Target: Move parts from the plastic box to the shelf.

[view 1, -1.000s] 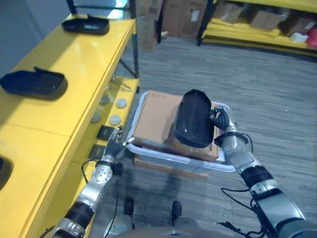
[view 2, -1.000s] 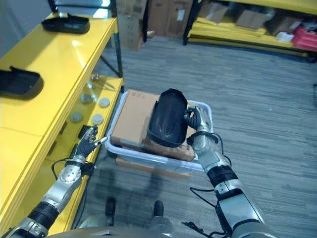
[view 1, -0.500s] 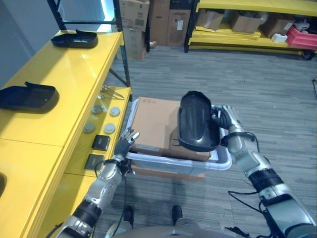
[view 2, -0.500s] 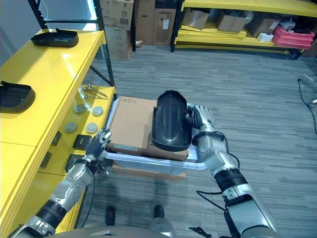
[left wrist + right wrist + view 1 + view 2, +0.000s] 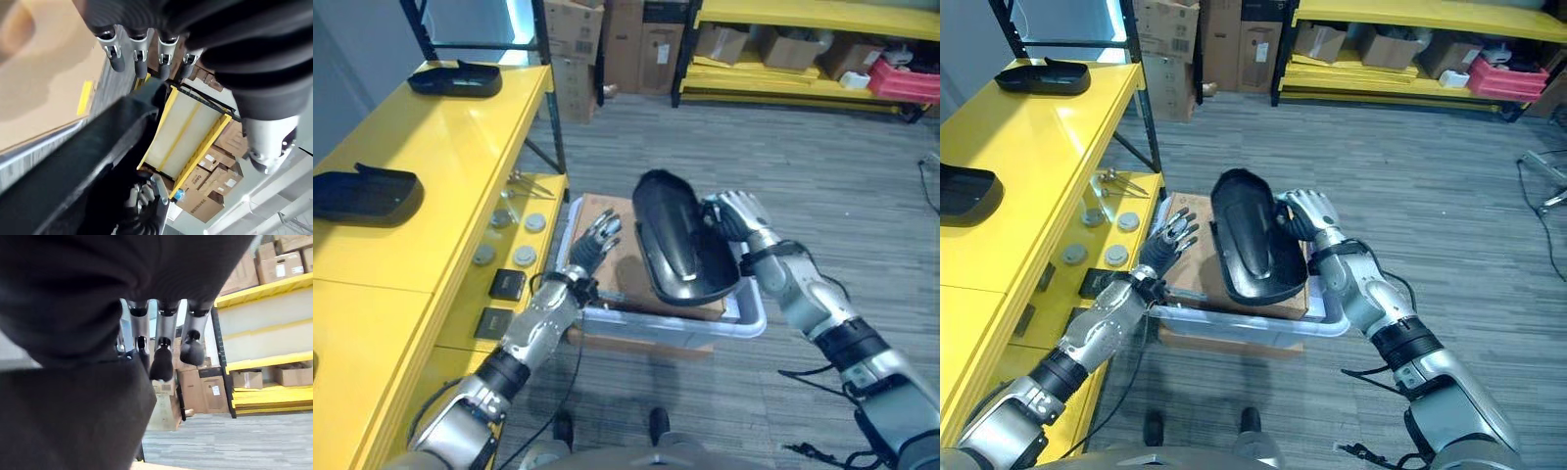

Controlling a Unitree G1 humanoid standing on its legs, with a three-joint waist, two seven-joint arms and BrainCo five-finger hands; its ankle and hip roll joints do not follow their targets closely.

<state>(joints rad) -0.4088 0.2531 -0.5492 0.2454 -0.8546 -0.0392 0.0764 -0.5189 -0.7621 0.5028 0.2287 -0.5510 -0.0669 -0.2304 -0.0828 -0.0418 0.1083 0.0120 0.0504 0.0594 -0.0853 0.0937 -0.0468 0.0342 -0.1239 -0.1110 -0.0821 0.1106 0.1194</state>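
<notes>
The plastic box (image 5: 744, 318) stands on a cardboard carton just beside the far end of the yellow shelf (image 5: 431, 176), so parts need only a short way to travel. Inside it lies a cardboard carton (image 5: 607, 257). Above the carton the right hand (image 5: 729, 213) grasps a black curved part (image 5: 680, 240) by its far-right edge, fingers curled on the rim; the part is tilted and lifted out of the box, probably to clear the box wall before it goes to the shelf. The left hand (image 5: 595, 240) is released, its fingers straight and spread, close beside the left edge of the part but holding nothing. I judge it is coming to support the long part. On the shelf two similar black parts (image 5: 364, 192) (image 5: 455, 78) lie well apart.
</notes>
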